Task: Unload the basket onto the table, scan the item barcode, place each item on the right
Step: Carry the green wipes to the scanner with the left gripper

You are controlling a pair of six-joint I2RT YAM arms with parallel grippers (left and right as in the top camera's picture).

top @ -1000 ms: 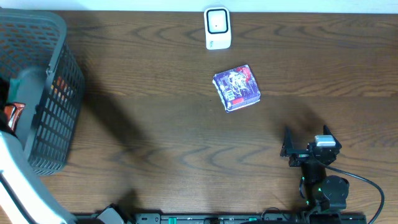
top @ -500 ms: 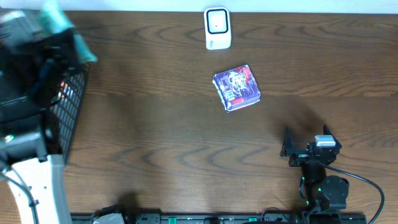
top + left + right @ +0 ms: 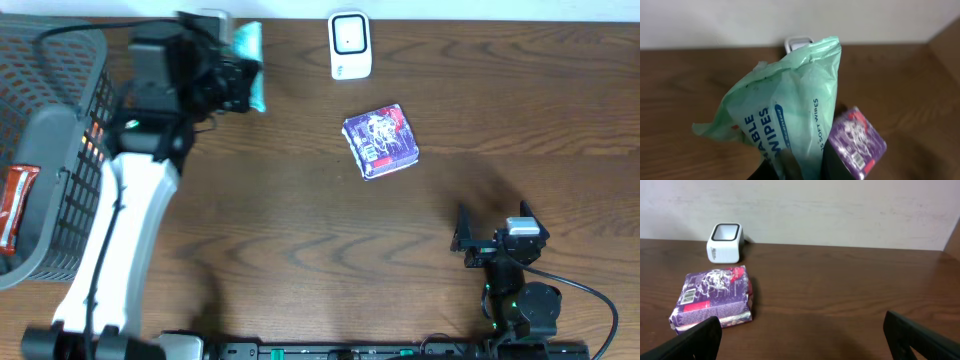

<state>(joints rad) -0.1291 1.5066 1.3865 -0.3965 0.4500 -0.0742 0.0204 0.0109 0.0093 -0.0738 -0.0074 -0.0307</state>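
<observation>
Swung over the last second from above the basket point(image 3: 70, 60) at the left end of the bench point(image 3: 300, 260) across to the back edge, with the left pincer point(image 3: 236, 84) now near the wall and to the left of the scanner point(image 3: 350, 45). Closed narrow on one end of a pale green wipes pack point(image 3: 249, 62), carried above the bench's rear edge, well apart from the scanner.

From the left wrist view: pack point(image 3: 790, 100) reaching away from the dark fingers point(image 3: 790, 165) toward the wall, crimped end farthest out, blue "WIPES" and "SOFT WIPES" lettering turned to the camera. Whereabouts of its barcode: not to be told from these views. Just past the pack's far end, a sliver of the white scanner point(image 3: 799, 42) against the wall. Low to the right, flat on the wood, a purple packet point(image 3: 856, 145) with a barcode label near its closest corner.

Unchanged since a second ago: right pincer point(image 3: 490, 215), low near the front right of the bench, jaws spread wide, gripping nothing. From its own camera, black fingertips point(image 3: 695, 342) at the bottom corners, far apart, bare wood between. Beyond them the purple packet point(image 3: 715, 297) and, farther back by the wall, the scanner point(image 3: 725, 242), dark window on top, not touching the packet.

Inside the basket, toward its left side, a red-orange wrapped item point(image 3: 18, 205).
</observation>
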